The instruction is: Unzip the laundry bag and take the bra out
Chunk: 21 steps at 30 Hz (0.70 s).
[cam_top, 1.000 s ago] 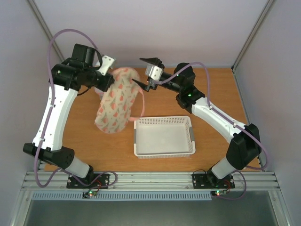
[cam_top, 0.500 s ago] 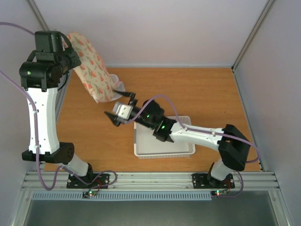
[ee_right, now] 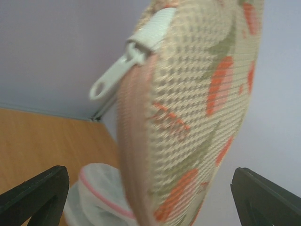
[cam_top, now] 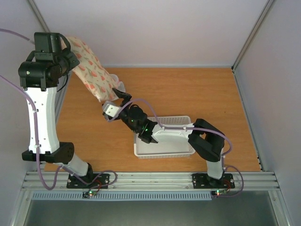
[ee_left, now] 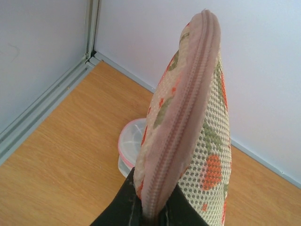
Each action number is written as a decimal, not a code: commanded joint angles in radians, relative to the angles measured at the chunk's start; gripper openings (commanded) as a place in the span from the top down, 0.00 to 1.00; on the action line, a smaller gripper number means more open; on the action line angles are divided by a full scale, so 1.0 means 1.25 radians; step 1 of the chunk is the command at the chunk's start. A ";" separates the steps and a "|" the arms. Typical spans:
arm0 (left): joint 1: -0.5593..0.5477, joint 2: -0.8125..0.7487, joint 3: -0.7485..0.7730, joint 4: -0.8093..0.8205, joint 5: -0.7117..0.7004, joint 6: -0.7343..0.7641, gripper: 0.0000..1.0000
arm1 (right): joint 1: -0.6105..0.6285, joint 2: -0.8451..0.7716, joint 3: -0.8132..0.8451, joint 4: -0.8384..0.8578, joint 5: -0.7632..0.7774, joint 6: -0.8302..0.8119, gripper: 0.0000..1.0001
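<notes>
My left gripper (cam_top: 66,48) holds the laundry bag (cam_top: 91,70) up high at the back left, so the cream printed bag slopes down to the right. In the left wrist view its black fingers (ee_left: 117,207) are shut on the bag's pink zipper edge (ee_left: 181,122). My right gripper (cam_top: 120,100) is open just under the bag's lower end. In the right wrist view the bag (ee_right: 197,108) fills the wide gap between the fingertips (ee_right: 35,190), and its white zipper pull (ee_right: 124,63) sticks out to the upper left. The bra is hidden.
A small round white mesh pouch with a pink rim (cam_top: 118,87) lies on the table below the bag, also visible as the pouch (ee_left: 130,146) and the pouch (ee_right: 94,200). A white basket (cam_top: 163,151) stands mid-table under the right arm. Walls stand close at the left and back.
The left arm lifted the bag from mid-table up to the back left. The right arm swung from the back down to the bag's lower end, and its jaws spread wider.
</notes>
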 commanded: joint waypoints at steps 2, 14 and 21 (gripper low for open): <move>0.007 -0.024 -0.025 0.016 0.025 -0.032 0.99 | -0.002 0.005 0.044 0.119 0.103 -0.047 0.18; 0.025 -0.064 -0.107 0.037 0.093 0.005 0.28 | -0.033 -0.097 -0.035 0.094 0.011 -0.015 0.99; 0.025 -0.096 -0.092 0.107 -0.005 0.215 0.01 | -0.215 -0.231 -0.020 -0.273 -0.499 0.155 0.99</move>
